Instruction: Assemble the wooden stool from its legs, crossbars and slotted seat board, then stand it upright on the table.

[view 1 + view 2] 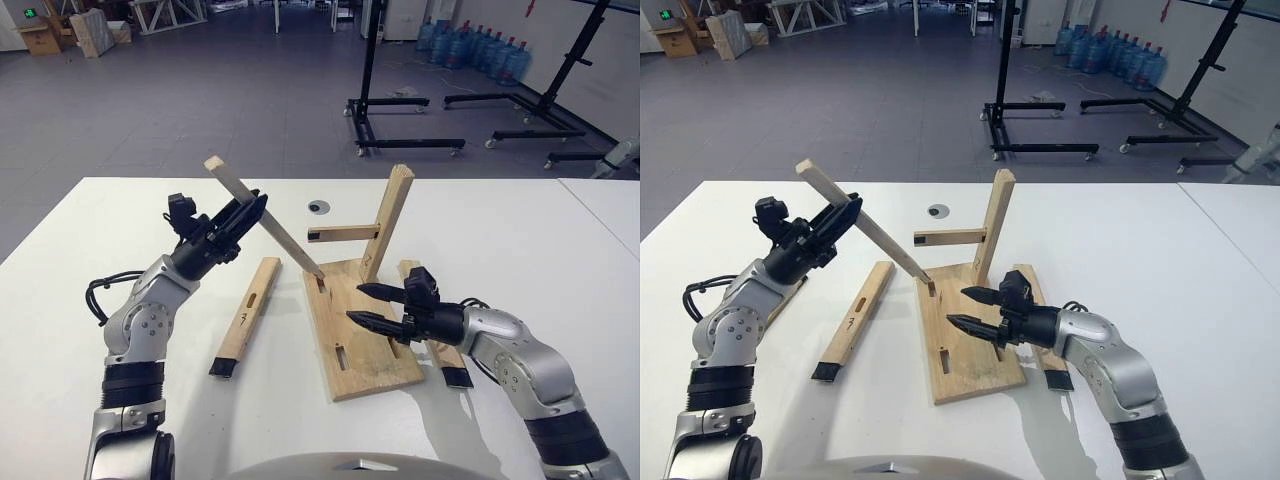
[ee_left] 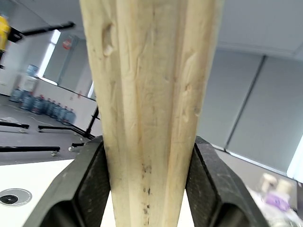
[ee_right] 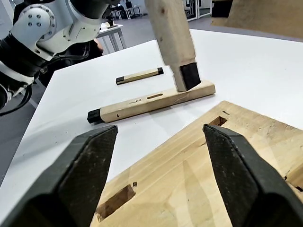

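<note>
**Left gripper clamps a slanted leg over the board; right gripper partly open**

Left gripper (image 1: 248, 222) is closed on a wooden leg (image 1: 285, 240). In the left wrist view, both black fingers (image 2: 90, 184) press against the sides of the leg. The leg's long axis runs on a diagonal. Its upper end points up and away toward the robot's left. Its lower end comes down at the far-left corner slot of the seat board (image 1: 370, 365), but whether it has entered the slot cannot be told.

The board lies flat on the white table (image 1: 520, 230), with its long side running from near to far. A second leg (image 1: 390, 215) stands at the board's far end, leaning slightly to the right. A short crossbar (image 1: 345, 234) juts from it horizontally to the left.

The right gripper (image 1: 353, 302) hovers just above the middle of the board. Its fingers are partly spread and hold nothing, and they point left.

A loose leg (image 1: 248, 315) lies flat just left of the board and at an angle to it, with its black-capped end nearest the robot. Another leg (image 1: 455, 365) lies along the board's right edge, partly under the right arm. A short piece (image 3: 139, 75) rests farther left.

The board sits well in from the table's far edge. Broad white tabletop lies between it and the seam on the right.
</note>
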`<state>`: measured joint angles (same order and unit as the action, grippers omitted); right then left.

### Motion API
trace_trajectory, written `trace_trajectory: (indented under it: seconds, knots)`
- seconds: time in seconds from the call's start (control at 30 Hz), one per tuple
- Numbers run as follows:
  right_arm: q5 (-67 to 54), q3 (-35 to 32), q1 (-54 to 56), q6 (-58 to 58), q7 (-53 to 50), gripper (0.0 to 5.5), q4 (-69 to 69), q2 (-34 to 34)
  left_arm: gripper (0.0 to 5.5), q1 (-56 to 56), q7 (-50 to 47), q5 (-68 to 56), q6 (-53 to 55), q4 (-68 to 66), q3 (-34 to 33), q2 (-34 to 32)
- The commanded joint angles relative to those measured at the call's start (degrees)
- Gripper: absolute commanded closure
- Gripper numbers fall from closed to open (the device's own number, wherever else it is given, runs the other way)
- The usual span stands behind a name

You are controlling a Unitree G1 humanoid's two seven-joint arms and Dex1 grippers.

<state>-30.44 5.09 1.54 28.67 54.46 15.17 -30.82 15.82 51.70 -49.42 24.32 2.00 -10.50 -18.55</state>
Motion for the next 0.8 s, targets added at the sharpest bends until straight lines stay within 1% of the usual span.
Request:
trace_trajectory:
  seconds: [0.03,0.17,0.3,0.57,0.8]
  knots:
    - [0.05,0.17,2.85,1.20,1.92,2.17,-1.84,-1.84,3.48,4.91,5.95,3.79,-2.54,-7.48,1.28,-1.98]
    - [-2.50,-0.74,3.71,3.21,4.21,2.17,-1.24,-2.65,3.48,11.40,11.56,10.01,-6.19,-19.20,3.98,-2.85]
    - [-2.14,-0.07,4.85,4.12,5.36,2.17,-2.12,-3.85,3.48,17.17,17.48,11.92,-6.95,-27.61,4.87,-2.38]
    - [-1.18,1.43,6.93,4.03,6.91,2.17,-4.10,-4.55,3.48,20.13,23.33,12.78,-6.83,-33.46,4.22,-0.72]
    - [-0.68,2.18,8.94,3.97,7.88,2.17,-5.32,-4.62,3.48,25.95,26.91,17.18,-10.88,-46.04,4.44,0.43]
